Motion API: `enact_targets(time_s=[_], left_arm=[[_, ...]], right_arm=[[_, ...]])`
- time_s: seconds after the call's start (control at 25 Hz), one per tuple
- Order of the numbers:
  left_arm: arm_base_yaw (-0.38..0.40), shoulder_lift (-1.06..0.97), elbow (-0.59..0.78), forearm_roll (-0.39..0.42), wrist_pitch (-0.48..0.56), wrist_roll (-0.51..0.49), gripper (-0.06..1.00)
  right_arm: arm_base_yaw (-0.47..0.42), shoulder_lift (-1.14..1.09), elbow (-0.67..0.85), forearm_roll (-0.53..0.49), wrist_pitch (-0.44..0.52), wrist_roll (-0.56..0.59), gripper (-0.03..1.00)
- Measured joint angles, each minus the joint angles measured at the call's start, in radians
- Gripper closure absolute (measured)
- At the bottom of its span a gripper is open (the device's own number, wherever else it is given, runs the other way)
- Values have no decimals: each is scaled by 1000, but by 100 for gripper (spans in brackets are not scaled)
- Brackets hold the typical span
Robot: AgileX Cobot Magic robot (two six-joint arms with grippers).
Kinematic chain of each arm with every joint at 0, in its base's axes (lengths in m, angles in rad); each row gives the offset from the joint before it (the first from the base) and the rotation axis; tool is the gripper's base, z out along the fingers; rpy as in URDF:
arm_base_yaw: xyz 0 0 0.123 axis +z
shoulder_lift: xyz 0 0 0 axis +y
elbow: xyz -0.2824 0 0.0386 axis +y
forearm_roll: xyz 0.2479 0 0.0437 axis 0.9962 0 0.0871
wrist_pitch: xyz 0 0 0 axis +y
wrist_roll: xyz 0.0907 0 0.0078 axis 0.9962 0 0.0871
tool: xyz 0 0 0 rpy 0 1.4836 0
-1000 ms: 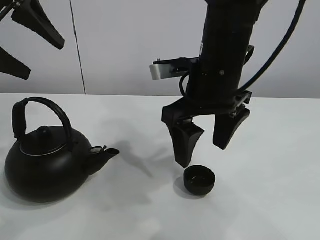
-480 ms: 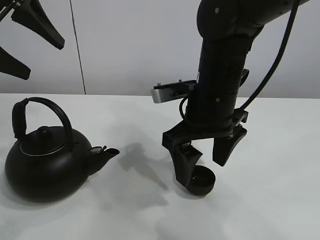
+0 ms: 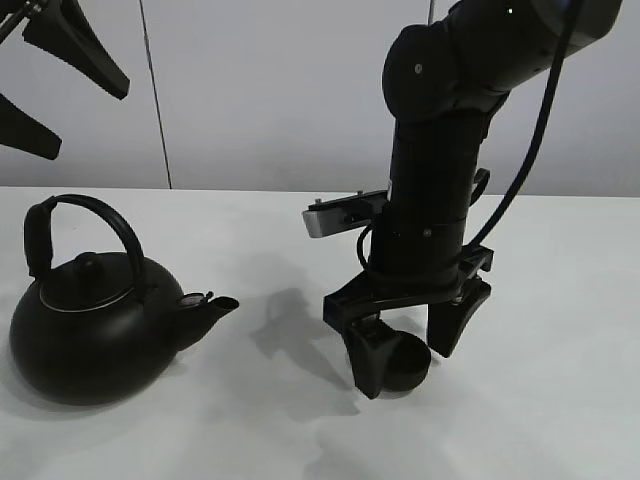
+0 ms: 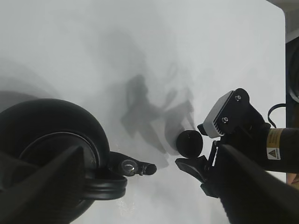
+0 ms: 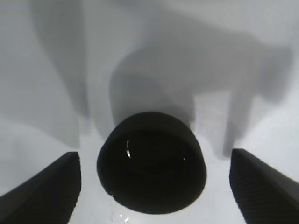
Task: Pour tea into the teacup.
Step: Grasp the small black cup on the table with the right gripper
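Right hand (image 3: 406, 368) astride teacup (image 5: 152, 161), side gaps plain only from right wrist

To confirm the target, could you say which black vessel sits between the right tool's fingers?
The small matte-black handleless teacup, flanked by the right tool; the round black kettle stands apart.

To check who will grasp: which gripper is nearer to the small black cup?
Right. The right gripper has its open jaws either side of the cup; the left gripper hangs high above the kettle, far off.
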Motion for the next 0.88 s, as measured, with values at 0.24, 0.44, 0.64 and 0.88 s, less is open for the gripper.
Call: enact_targets(time_s=[0.24,0.44,0.64,0.88], left_arm=[[0,0,0,0,0,0,39],[0,0,0,0,0,0,39],[0,0,0,0,0,0,39],[0,0,0,0,0,0,39]], right_arm=[[0,4,0,-2,-2,2,52],[0,4,0,-4,-5,5,57],[0,1,0,-2,-4,14,57],[0,-42,-34,54,7,24,57]])
